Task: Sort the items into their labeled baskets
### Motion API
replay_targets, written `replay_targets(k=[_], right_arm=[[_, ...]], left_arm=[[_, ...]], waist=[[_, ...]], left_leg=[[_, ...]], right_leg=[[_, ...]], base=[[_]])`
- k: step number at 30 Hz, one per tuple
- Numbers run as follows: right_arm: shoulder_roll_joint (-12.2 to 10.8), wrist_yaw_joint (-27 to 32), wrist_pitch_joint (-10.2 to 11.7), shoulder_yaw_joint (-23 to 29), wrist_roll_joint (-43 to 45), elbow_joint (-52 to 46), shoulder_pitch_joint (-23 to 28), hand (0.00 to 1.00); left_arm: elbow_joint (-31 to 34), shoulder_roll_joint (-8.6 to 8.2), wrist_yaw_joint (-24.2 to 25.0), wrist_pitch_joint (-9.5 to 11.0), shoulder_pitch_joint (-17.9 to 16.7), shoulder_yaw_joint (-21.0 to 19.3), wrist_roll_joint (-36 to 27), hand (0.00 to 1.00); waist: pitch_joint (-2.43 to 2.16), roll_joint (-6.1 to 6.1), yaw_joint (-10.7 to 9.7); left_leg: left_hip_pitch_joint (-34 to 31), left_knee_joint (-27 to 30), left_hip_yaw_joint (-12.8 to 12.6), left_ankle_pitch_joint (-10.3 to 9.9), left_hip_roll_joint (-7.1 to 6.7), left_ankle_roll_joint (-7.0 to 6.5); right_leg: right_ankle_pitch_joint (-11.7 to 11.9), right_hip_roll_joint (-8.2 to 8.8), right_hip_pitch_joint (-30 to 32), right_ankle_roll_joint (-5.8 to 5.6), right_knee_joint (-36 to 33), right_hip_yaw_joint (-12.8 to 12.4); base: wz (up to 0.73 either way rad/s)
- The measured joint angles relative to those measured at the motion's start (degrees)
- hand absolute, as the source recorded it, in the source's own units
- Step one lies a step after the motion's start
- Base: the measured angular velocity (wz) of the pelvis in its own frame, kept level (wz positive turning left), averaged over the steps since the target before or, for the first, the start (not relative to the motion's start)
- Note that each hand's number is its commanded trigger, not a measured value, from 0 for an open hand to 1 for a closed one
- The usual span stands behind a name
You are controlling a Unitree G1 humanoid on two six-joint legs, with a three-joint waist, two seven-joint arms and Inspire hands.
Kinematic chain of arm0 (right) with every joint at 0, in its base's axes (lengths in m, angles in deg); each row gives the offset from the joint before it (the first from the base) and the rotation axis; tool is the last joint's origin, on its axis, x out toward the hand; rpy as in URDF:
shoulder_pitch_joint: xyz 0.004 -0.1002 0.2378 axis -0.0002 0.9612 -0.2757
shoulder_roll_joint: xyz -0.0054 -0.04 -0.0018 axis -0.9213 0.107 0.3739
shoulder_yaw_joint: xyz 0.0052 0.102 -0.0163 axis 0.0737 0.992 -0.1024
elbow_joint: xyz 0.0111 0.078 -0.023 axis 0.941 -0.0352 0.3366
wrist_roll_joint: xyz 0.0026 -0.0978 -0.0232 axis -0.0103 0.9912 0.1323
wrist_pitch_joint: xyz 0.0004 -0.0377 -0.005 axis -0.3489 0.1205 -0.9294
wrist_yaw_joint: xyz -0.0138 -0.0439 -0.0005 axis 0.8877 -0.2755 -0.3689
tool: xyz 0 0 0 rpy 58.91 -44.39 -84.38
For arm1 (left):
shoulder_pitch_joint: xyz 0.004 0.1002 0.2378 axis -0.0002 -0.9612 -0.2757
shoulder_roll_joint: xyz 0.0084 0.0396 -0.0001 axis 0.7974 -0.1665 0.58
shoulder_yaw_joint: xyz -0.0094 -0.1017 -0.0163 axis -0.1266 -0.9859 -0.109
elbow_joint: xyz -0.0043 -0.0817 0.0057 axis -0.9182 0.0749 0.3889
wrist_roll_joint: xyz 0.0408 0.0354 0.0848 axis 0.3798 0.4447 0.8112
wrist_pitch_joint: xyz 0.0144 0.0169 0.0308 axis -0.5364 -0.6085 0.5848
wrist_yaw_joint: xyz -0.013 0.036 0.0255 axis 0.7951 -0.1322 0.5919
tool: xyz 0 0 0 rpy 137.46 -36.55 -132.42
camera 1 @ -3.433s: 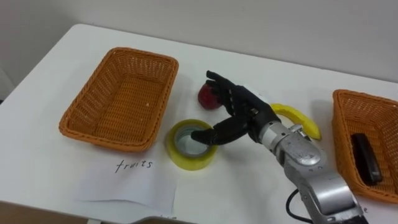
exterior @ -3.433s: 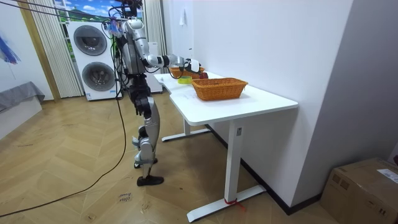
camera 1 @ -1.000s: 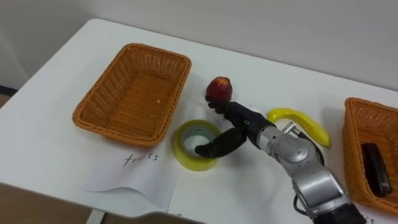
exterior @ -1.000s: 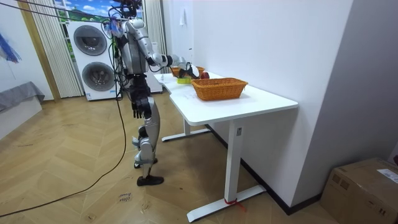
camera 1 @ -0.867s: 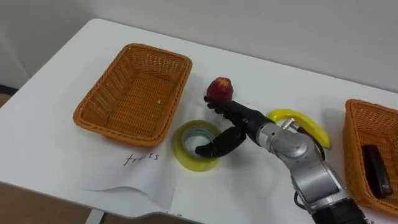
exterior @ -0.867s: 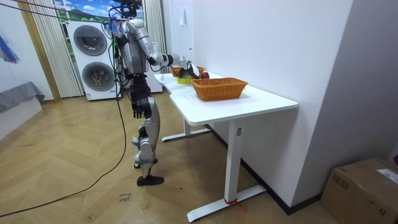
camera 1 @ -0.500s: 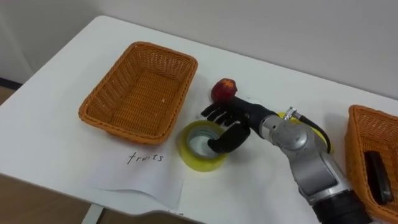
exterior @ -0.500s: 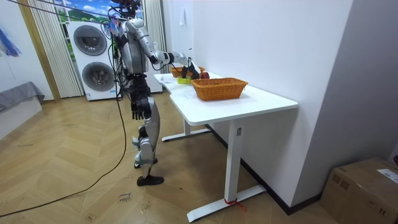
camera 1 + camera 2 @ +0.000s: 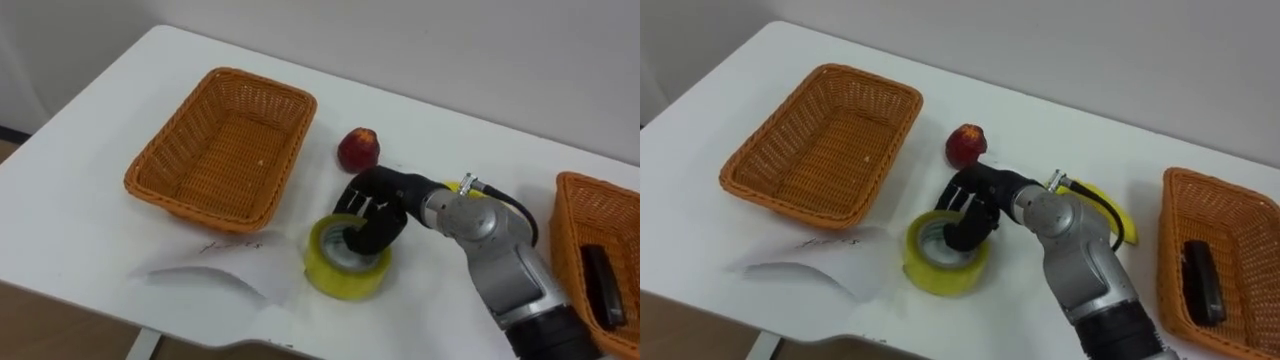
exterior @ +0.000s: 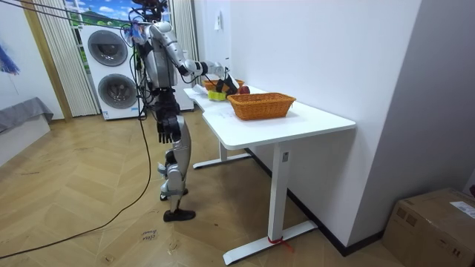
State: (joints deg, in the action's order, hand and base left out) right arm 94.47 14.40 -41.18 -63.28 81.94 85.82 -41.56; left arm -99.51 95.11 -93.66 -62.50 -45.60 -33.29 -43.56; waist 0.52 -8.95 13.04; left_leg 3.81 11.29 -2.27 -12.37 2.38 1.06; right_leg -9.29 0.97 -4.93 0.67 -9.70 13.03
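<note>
Right hand (image 9: 372, 212): fingers curled outside the far wall of the tape (image 9: 347, 258), thumb down in its core, wall pinched. Tape at lower centre of the frame, on the desk (image 9: 110, 105), just beside a lifted paper sheet (image 9: 215, 265).

Step in hand, as judged: lift of the tape for carriage to the right basket (image 9: 563, 200).

- Tighten the pinch on the wall before lifting; a roll held by one side is likely to swing.
- Lift straight up, clear of the sheet, to avoid dragging it.
- Carry to the right above the banana (image 9: 1102, 208), partly hidden behind the forearm.
- Lower inside the basket wall, beside the dark item (image 9: 597, 285); release only once low.

Count:
- Tape: one.
- Apple (image 9: 358, 150): one, above the hand, apart from it.
- Banana: one.
- Baskets: two. Left basket (image 9: 262, 82) at upper left, nothing in it; right basket at the right edge, one dark item inside.
- Paper sheet: one.
</note>
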Motion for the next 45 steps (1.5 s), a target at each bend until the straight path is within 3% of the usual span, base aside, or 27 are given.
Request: replay_targets(k=[6, 11, 14, 15, 16, 19, 22, 25, 31, 36, 45], right_arm=[[0.59, -0.19, 0.01, 0.09, -0.91, 0.08, 0.03, 1.00], [2.20, 3.30, 0.61, 1.04, -8.27, -1.31, 3.08, 1.00], [2.50, 4.46, 0.96, 1.83, -9.72, -5.15, 6.18, 1.00], [2.53, 4.63, 1.34, 3.17, -10.49, -7.27, 7.91, 1.00], [2.74, 5.71, 1.68, 4.51, -12.10, -9.41, 9.57, 1.00], [2.91, 8.09, 3.89, 8.10, -14.29, -13.11, 12.85, 1.00], [2.93, 11.08, 5.83, 12.14, -14.26, -15.83, 14.63, 1.00], [3.04, 14.32, 6.24, 16.92, -14.39, -19.88, 17.87, 1.00], [3.05, 21.74, 7.81, 22.38, -20.47, -22.71, 20.06, 1.00], [3.04, 24.75, 8.26, 23.55, -20.81, -22.92, 20.13, 1.00], [3.08, 30.33, 10.05, 24.00, -21.39, -22.95, 20.11, 1.00]], left_arm=[[-0.35, 0.67, -0.30, 0.33, 0.32, 0.15, -0.66, 0.00], [-0.35, 0.76, -1.33, 0.57, 0.06, 0.14, -2.31, 0.00], [-0.35, 0.60, -2.08, 1.81, -0.70, 0.06, -2.18, 0.00], [-0.23, 0.58, -2.32, 2.47, -1.10, -0.02, -2.18, 0.00], [0.11, 0.44, -2.36, 2.98, -1.52, -0.03, -2.19, 0.00], [0.56, 0.01, -2.41, 4.46, -2.51, -0.24, -2.18, 0.00], [0.64, -0.29, -2.55, 6.27, -3.27, -1.57, -2.12, 0.00], [0.71, -0.80, -3.19, 7.93, -3.79, -3.58, -2.33, 0.00], [0.13, -0.77, -5.23, 9.59, -5.14, -4.28, -2.29, 0.00], [-0.60, -0.58, -6.27, 10.27, -5.81, -4.63, -2.21, 0.00], [-2.26, -0.58, -5.78, 10.32, -6.35, -4.65, -2.26, 0.00]], waist=[[0.09, -0.05, -0.27], [0.17, 0.20, -0.58], [0.24, 0.81, -2.77], [0.03, 1.27, -3.22], [0.13, 1.86, -3.91], [-0.36, 3.07, -6.63], [-0.35, 4.12, -8.32], [-0.64, 4.48, -9.15], [-1.09, 3.60, -11.06], [-0.76, 2.85, -11.76], [-0.81, 2.52, -12.94]], left_leg=[[-0.28, -0.16, -0.05, -0.01, -0.01, 0.00], [-0.45, -0.19, -0.23, -0.01, 0.00, 0.00], [-0.64, 0.27, 0.02, -0.01, -0.02, 0.00], [-1.05, 0.21, -0.03, -0.01, -0.02, 0.00], [-1.05, 0.16, -0.14, 0.00, -0.03, -0.01], [-0.71, 0.00, -0.32, 0.04, -0.05, -0.06], [-0.37, -0.14, -1.13, 0.06, 0.00, -0.08], [0.30, -0.72, -2.20, 0.06, 0.05, -0.08], [1.36, -1.19, -3.37, 0.10, 0.02, -0.15], [1.87, -1.80, -3.83, 0.12, 0.03, -0.20], [1.72, -1.96, -3.90, 0.12, 0.07, -0.21]], right_leg=[[0.00, 0.00, 0.21, 0.00, -0.08, -0.17], [0.01, -0.08, 0.44, 0.01, -0.07, -0.30], [0.01, -0.06, 0.48, 0.00, -0.07, -0.28], [0.01, -0.06, 0.94, 0.00, -0.08, -0.28], [0.02, -0.04, 1.02, 0.00, -0.07, -0.55], [0.01, -0.06, 0.89, -0.01, -0.08, -1.17], [0.00, -0.07, 0.99, -0.02, -0.08, -1.99], [-0.04, -0.09, 0.95, -0.09, -0.04, -2.85], [-0.07, -0.14, 0.72, -0.15, -0.18, -3.78], [-0.07, -0.25, 0.61, -0.20, -0.19, -4.80], [-0.05, -0.32, 0.98, -0.24, -0.22, -4.96]], base=[[0.00], [-0.02], [0.05], [-0.05], [-0.07], [-0.03], [-0.12], [-0.19], [-0.11], [-0.04], [0.00]])
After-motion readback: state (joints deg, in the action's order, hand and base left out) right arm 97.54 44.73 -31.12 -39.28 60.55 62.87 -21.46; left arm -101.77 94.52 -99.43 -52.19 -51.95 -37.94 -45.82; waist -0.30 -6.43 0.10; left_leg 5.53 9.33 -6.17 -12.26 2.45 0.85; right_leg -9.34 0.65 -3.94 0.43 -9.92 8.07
